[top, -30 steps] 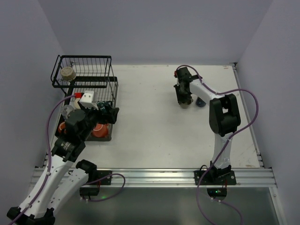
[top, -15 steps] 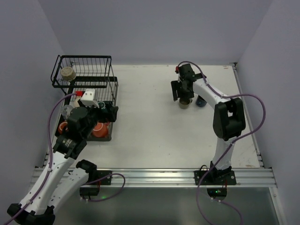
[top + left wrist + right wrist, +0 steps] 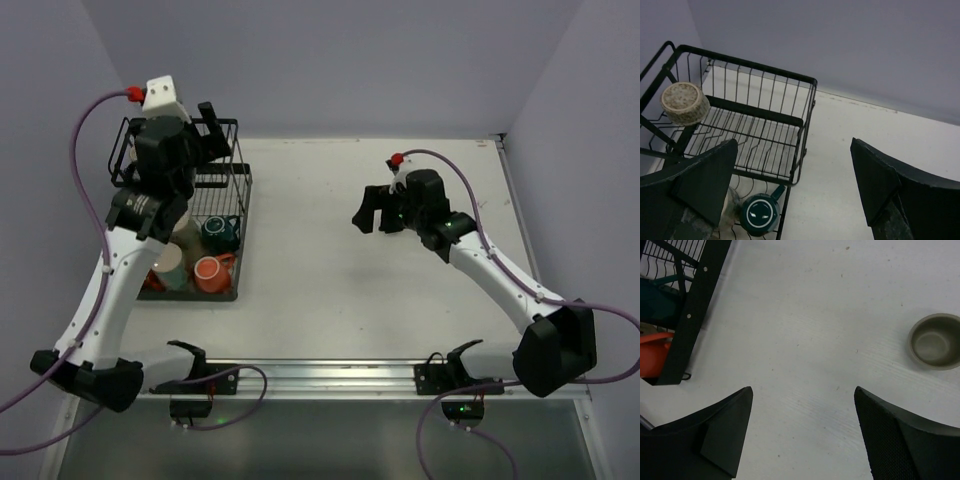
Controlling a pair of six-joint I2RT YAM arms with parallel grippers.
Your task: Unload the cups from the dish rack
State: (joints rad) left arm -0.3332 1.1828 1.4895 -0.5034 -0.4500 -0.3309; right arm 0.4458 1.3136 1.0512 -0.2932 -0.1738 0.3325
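- Starting at the near edge, technician: report what remains in the dish rack [image 3: 244,190].
- Lower slotted tray: an orange-red cup [image 3: 208,272] and a cream cup [image 3: 167,266] stand side by side at the near end. A dark teal cup [image 3: 218,232] sits just behind them. All three are untouched.
- Status of the right gripper [image 3: 372,212]?
- It hovers over bare table, well apart from the rack. Its fingers are spread wide with nothing between them. In the right wrist view a grey-olive cup [image 3: 935,341] stands upright on the table, off to one side and apart from both fingers. I judge that cup unloaded.
- And the left gripper [image 3: 213,125]?
- It is raised above the far, raised basket part of the rack. Its fingers are released and empty. A beige cup [image 3: 685,102] rests at the left edge of that basket, touching the wires. I cannot tell whether it is inverted or lying on its side.
- Step in hand?
- My judgement: the interval between a set-down and the next pickup, with four cups or more left to unload.
- Requirement for the next move?
- Probably a descent of the left arm onto the beige cup. Shift toward the basket's left edge, straddle the cup body with both fingers, and keep clear of the wire wall before clenching.
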